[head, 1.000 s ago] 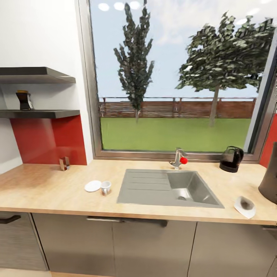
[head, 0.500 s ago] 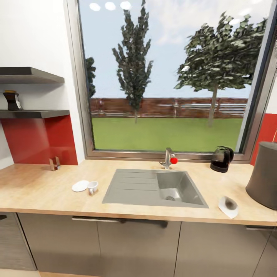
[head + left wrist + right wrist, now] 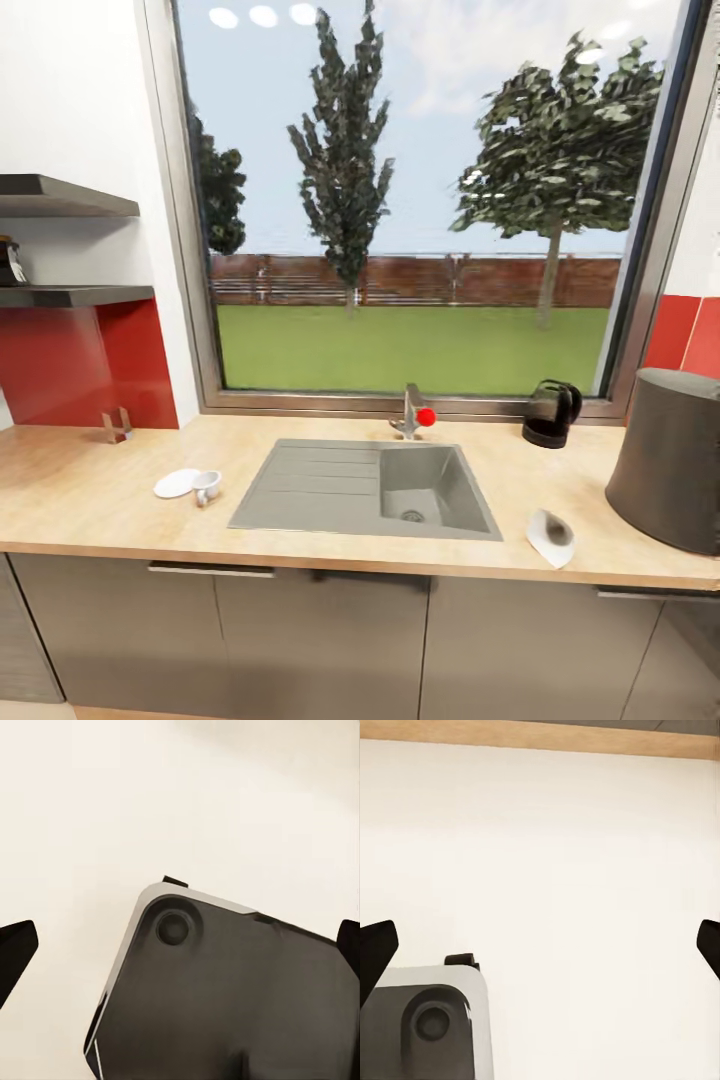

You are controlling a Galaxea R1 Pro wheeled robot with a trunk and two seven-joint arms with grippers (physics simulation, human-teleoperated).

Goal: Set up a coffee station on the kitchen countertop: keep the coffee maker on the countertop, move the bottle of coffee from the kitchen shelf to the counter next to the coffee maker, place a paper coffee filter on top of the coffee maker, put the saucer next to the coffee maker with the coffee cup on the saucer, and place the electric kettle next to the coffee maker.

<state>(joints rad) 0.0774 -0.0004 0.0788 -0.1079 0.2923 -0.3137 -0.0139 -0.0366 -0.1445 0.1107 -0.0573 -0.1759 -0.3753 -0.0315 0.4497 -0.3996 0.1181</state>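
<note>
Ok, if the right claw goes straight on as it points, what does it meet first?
Likely the pale surface, probably floor: the right claw, wide open, points at it. A grey robot part lies off the line. Depth is unclear.

Steel sink [image 3: 330,487] w/ red-knobbed tap [image 3: 412,414], big window [image 3: 400,200].
</note>
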